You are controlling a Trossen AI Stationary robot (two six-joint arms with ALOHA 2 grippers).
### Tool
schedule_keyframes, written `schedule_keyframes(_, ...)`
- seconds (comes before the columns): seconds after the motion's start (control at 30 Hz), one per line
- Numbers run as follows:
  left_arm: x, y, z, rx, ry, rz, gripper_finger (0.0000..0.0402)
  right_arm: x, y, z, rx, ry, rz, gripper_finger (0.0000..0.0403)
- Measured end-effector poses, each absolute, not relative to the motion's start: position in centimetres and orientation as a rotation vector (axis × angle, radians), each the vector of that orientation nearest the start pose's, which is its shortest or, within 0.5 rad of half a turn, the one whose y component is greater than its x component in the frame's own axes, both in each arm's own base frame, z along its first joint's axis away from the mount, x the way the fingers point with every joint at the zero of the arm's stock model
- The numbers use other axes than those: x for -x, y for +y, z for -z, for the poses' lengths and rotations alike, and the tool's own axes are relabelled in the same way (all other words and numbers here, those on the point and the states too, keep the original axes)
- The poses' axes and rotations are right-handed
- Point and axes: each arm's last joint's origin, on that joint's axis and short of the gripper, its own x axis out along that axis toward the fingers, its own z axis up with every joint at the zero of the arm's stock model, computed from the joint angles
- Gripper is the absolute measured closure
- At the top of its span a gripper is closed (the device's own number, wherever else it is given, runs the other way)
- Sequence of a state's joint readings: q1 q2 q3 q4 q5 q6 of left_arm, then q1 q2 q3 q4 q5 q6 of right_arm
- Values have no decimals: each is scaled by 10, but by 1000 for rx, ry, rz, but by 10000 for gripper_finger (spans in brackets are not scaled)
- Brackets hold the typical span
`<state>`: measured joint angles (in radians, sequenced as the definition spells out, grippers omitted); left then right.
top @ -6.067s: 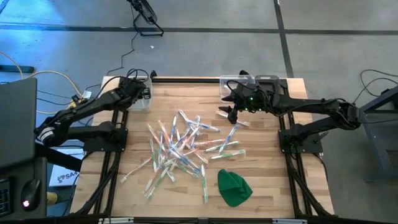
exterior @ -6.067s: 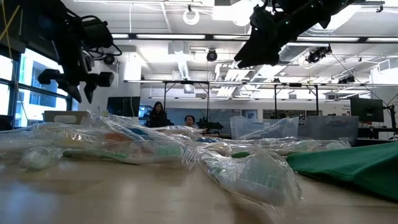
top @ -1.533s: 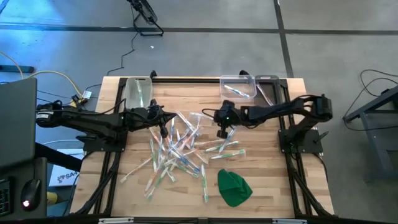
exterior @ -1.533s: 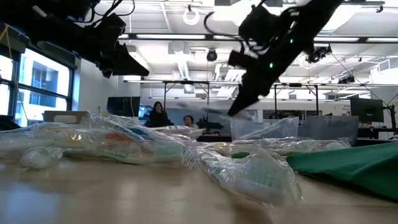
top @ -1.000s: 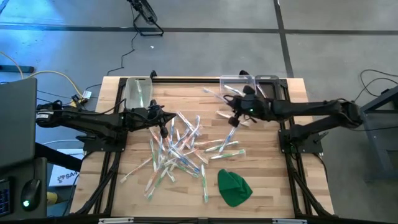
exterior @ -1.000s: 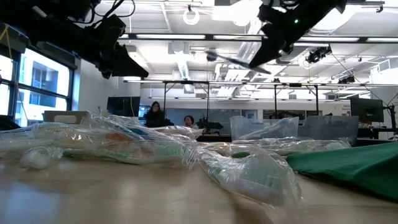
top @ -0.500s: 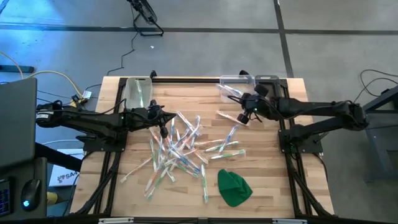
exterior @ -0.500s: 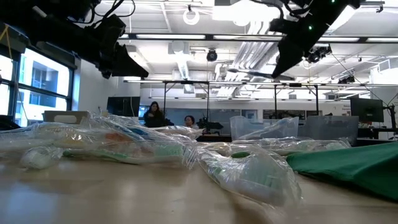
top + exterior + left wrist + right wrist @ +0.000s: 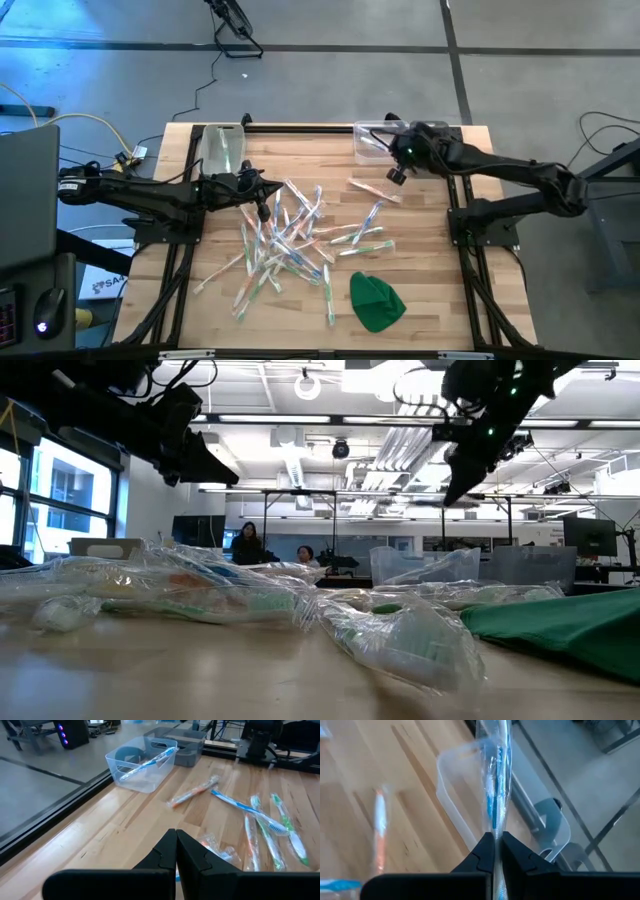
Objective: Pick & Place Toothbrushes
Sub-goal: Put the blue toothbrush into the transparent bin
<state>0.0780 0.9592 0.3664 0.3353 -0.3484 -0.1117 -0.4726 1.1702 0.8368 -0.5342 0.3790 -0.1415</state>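
Several wrapped toothbrushes (image 9: 290, 240) lie in a loose pile on the wooden table. My right gripper (image 9: 395, 155) is shut on one blue toothbrush in a clear wrapper (image 9: 494, 780), above the clear bin (image 9: 375, 140) at the far edge. In the left wrist view another blue toothbrush (image 9: 147, 762) leans inside that bin (image 9: 131, 776), its upper end on the rim. My left gripper (image 9: 264, 197) hovers shut, with nothing in it, over the far left part of the pile. It also shows high at the left of the low view (image 9: 225, 472). My right gripper pinches the wrapped toothbrush's handle (image 9: 495, 827) between its two fingers. The fingers slant down toward the table's left and lie roughly along the brush. Its bristle end sticks out ahead of them, lifted clear above the clear bin's rim (image 9: 451, 782).
A grey bin (image 9: 430, 130) stands right of the clear one, and another clear bin (image 9: 222, 148) at the far left. A green cloth lump (image 9: 375, 300) lies at the near right. An orange toothbrush (image 9: 375, 190) lies alone near the right gripper. People sit in the room behind (image 9: 250, 545).
My right gripper has picked up the toothbrush and carried it toward the table's far right, from above the loose brushes to over the clear bin. It has swung around and tipped further down, and it has closed on the brush.
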Motion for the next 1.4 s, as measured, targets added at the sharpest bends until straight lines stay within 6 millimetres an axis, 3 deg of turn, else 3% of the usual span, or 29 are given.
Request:
schedule_keyframes(0.33,-196,25,-208,72,234,-439,401,-205,-157,-212,81,1124,689,396)
schedule_keyframes(0.5,-196,25,-208,72,234,-440,401,-204,-172,-200,8,1124,649,397)
schedule_keyframes(0.8,-196,25,-208,72,234,-440,401,-207,-191,-191,-32,1044,603,397)
schedule_keyframes(1.1,-196,25,-208,72,234,-442,401,-205,-205,-175,21,1123,673,393)
schedule_keyframes(1.4,-196,25,-208,71,234,-443,401,-209,-210,-178,48,1054,698,371)
